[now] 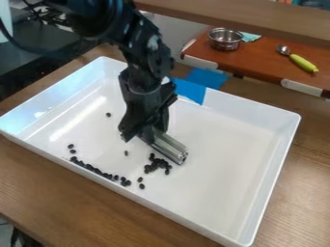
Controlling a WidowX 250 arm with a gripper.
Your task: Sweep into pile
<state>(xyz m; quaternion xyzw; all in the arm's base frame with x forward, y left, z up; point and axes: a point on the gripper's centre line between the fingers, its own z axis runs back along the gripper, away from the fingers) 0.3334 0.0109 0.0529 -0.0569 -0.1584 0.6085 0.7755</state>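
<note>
My black gripper (145, 133) hangs down inside the tray, clamped on one end of a silvery metal bar (170, 147). The bar slants away from my grip, its free end low, close to the tray floor. I judge it stiff and fairly light, smooth enough to twist if held loosely, so the end I have is the right place to hold, firmly, with its long side as the sweeping edge.

Just beside the bar's free end is a small cluster of dark pieces (157, 164), bean-like. Farther out, a loose row of similar pieces (97, 171) runs along the near-left wall, and a lone piece (108, 115) sits apart, higher up the floor. They look light, hard and quick to roll on the slick floor; slow, low strokes should suit them better than pinching.

Around everything is the white tray (226, 185), with blue tape (191, 91) at its far edge, on a wooden table (77, 207). Beyond are a metal pot (225, 39) and a green-handled spoon (303, 63).
</note>
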